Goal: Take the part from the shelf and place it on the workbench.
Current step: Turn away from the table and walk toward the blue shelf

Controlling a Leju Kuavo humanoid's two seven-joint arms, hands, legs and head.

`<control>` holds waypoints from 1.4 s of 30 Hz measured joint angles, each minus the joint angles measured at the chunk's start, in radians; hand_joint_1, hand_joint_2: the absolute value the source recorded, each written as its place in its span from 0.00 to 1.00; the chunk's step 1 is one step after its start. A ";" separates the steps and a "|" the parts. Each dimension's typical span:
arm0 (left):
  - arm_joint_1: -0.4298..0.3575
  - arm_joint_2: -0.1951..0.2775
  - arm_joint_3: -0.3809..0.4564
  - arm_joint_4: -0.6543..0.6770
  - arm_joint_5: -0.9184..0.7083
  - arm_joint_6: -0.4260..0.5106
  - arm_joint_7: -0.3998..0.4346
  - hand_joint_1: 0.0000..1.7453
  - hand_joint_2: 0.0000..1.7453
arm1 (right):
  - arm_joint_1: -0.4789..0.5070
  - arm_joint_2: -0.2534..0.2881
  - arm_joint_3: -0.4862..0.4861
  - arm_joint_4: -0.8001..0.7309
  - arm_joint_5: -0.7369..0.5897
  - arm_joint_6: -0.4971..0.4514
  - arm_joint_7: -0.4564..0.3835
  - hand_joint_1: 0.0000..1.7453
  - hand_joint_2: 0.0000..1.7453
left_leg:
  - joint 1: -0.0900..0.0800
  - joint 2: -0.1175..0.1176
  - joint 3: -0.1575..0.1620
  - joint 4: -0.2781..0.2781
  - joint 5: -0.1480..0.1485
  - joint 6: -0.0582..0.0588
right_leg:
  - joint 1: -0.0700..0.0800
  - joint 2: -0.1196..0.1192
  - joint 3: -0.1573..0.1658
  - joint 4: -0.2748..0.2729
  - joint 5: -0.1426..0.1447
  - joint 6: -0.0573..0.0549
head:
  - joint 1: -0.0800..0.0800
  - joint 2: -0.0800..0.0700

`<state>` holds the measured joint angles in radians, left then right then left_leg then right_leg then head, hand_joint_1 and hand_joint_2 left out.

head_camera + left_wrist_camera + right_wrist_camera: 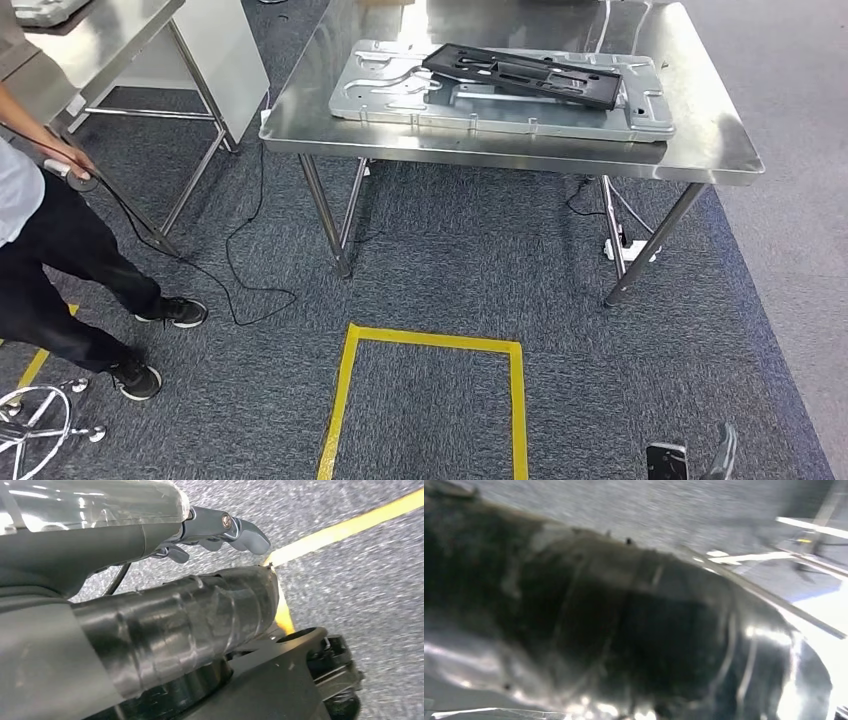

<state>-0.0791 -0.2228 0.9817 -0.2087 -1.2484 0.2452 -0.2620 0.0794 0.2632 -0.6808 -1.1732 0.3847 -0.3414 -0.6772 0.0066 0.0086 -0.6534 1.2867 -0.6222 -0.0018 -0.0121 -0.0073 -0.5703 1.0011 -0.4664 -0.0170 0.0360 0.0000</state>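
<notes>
A flat black part (525, 75) lies on a silver metal plate (400, 95) on the steel workbench (700, 130) ahead of me. My left hand (100, 545) hangs over the grey carpet, its taped thumb (200, 615) apart from the grey fingers (240, 530), and nothing is between them. The edge of my right hand (700, 460) shows low at the bottom right of the head view. In the right wrist view, the right hand (624, 620) is a blurred dark taped mass, and its fingers are hidden.
A yellow tape rectangle (430, 400) marks the carpet in front of the workbench. A person (50, 250) in dark trousers stands at the left beside a second steel table (90, 40). Cables (240, 260) trail on the floor. A chair base (35, 425) sits at the bottom left.
</notes>
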 joint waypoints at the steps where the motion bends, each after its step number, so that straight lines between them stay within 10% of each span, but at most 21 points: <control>1: 0.000 0.000 0.000 0.000 0.000 0.000 0.000 0.00 0.00 | -0.012 -0.007 -0.022 0.050 0.005 -0.002 -0.003 0.00 0.00 | 0.000 0.000 0.032 -0.033 0.026 0.002 | 0.000 0.000 -0.009 0.002 0.006 0.002 | 0.000 0.000; 4: -0.003 0.000 0.003 0.000 0.000 0.001 0.001 0.00 0.00 | -0.044 -0.033 -0.088 0.197 0.028 -0.008 -0.004 0.00 0.00 | -0.004 -0.001 0.172 -0.243 0.081 0.015 | 0.001 0.000 -0.028 0.011 0.022 0.013 | 0.000 0.000; 7: -0.005 0.000 0.008 0.000 0.000 0.003 0.002 0.00 0.00 | -0.066 -0.057 -0.135 0.319 0.061 -0.011 0.003 0.00 0.00 | -0.010 -0.001 0.206 -0.318 0.081 0.029 | 0.002 -0.001 -0.034 0.010 0.042 0.032 | 0.000 0.000; 9: -0.004 0.000 0.011 0.000 0.000 0.003 0.002 0.00 0.00 | -0.081 -0.079 -0.172 0.411 0.074 -0.024 0.003 0.00 0.00 | -0.007 0.001 0.197 -0.326 0.098 0.045 | 0.000 0.000 -0.039 0.018 0.033 0.043 | 0.001 0.000; 14: -0.003 0.000 0.017 0.000 0.000 0.003 0.002 0.00 0.00 | -0.099 -0.116 -0.253 0.628 0.103 -0.079 0.055 0.00 0.00 | -0.005 0.005 0.144 -0.323 0.141 0.064 | -0.003 0.006 -0.115 0.268 -0.147 0.060 | 0.002 0.000; 16: -0.002 0.000 0.018 0.000 0.000 0.003 0.001 0.00 0.00 | -0.104 -0.122 -0.272 0.685 0.108 -0.095 0.090 0.00 0.00 | -0.004 0.006 0.119 -0.311 0.152 0.060 | -0.005 0.006 -0.083 0.264 -0.123 0.063 | 0.002 0.000; 20: -0.004 -0.001 0.019 0.000 0.000 0.004 0.001 0.00 0.00 | -0.116 -0.123 -0.305 0.764 0.114 -0.114 0.169 0.00 0.00 | -0.007 0.006 0.082 -0.277 0.161 0.045 | -0.007 0.008 0.079 0.024 -0.071 0.053 | 0.002 0.000; 24: -0.005 -0.002 0.020 0.000 0.000 0.008 -0.001 0.00 0.00 | -0.123 -0.122 -0.327 0.817 0.123 -0.112 0.226 0.00 0.00 | -0.005 0.003 0.066 -0.260 0.162 0.019 | -0.004 0.007 0.069 0.003 -0.063 0.019 | 0.001 0.000; 28: -0.002 -0.002 0.021 0.000 0.000 0.015 -0.002 0.00 0.00 | -0.127 -0.117 -0.344 0.847 0.131 -0.098 0.269 0.00 0.00 | 0.000 0.000 -0.008 -0.067 0.017 0.000 | -0.002 0.004 0.035 0.001 -0.036 -0.005 | 0.000 0.000; 30: -0.001 -0.002 0.022 0.000 0.000 0.015 -0.002 0.00 0.00 | -0.127 -0.114 -0.350 0.858 0.134 -0.094 0.277 0.00 0.00 | 0.001 0.000 -0.018 0.005 -0.009 -0.001 | 0.002 0.005 0.019 0.003 -0.024 -0.005 | 0.000 0.000; 35: -0.003 -0.001 0.022 0.000 0.000 0.015 -0.002 0.00 0.00 | -0.130 -0.099 -0.358 0.878 0.143 -0.081 0.284 0.00 0.00 | -0.006 -0.018 0.176 -0.276 0.089 0.028 | 0.008 0.016 0.006 0.008 -0.007 0.007 | 0.001 0.000; 39: -0.003 -0.001 0.023 0.000 0.000 0.015 -0.003 0.00 0.00 | -0.132 -0.094 -0.360 0.886 0.153 -0.079 0.289 0.00 0.00 | -0.007 -0.014 0.190 -0.324 0.101 0.042 | 0.007 0.020 0.001 0.012 0.000 0.029 | 0.001 0.000; 42: -0.003 -0.003 0.023 0.000 0.000 0.016 -0.003 0.00 0.00 | -0.132 -0.093 -0.361 0.888 0.154 -0.079 0.290 0.00 0.00 | 0.000 0.000 0.185 -0.337 0.119 0.057 | 0.005 0.018 -0.053 0.128 -0.079 0.042 | 0.003 0.000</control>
<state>-0.0819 -0.2255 1.0050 -0.2087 -1.2482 0.2617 -0.2648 -0.0527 0.1705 -1.0414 -0.2854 0.5390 -0.4208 -0.3874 0.0062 0.0086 -0.4682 0.9495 -0.5032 0.0552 -0.0072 0.0107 -0.6231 1.1289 -0.5454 0.0245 0.0386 0.0000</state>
